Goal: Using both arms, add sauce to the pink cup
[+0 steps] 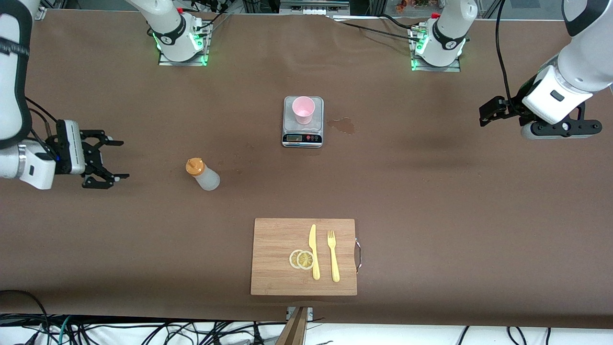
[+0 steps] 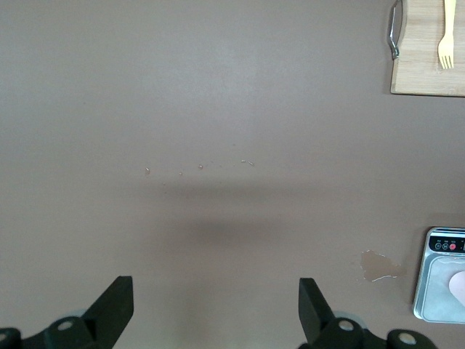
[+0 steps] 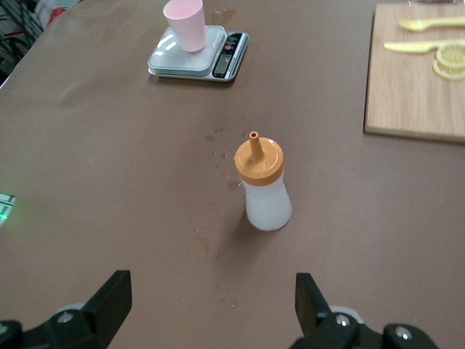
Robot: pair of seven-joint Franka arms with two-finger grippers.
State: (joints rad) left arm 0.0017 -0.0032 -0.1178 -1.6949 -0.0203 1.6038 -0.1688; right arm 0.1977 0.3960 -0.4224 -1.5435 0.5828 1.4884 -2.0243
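On the brown table (image 1: 431, 201) we see the pink cup (image 1: 303, 109) standing on a small kitchen scale (image 1: 302, 136), with the sauce bottle (image 1: 203, 174) upright nearer the front camera, toward the right arm's end. Our right gripper (image 1: 114, 159) hangs empty with fingers spread, facing the bottle. Our left gripper (image 1: 484, 114), also spread and empty, waits over bare table at its own end.

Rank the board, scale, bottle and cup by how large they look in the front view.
1. Board, by far.
2. Scale.
3. Bottle and cup: too alike to rank; the bottle shows its side, the cup mostly its rim.
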